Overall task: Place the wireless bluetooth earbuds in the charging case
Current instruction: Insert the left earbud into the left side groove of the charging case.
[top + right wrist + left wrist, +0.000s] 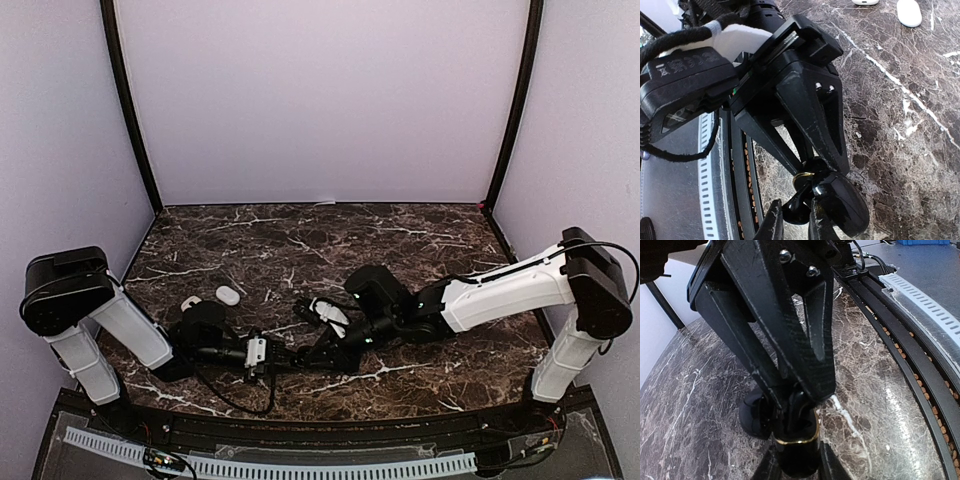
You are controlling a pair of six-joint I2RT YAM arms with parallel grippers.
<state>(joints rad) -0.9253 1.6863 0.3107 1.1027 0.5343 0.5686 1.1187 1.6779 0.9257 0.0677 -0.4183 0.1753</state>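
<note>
From above, left gripper and right gripper tip to tip, their load hidden, white case aside; left wrist, fingers clenched on black gold-banded charging case, long axis in line with fingers; right wrist, jaws grasping the same glossy black charging case.

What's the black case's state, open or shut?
Looks open: the black case shows a gold rim exposed, its rounded lid swung aside, with the right gripper's nearly shut tips at that rim. Contents cannot be told.

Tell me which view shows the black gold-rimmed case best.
Right wrist: the black case shows large, gold rim visible, held by the left gripper. Left wrist shows it partly hidden by the right gripper; top external barely resolves it.
</note>
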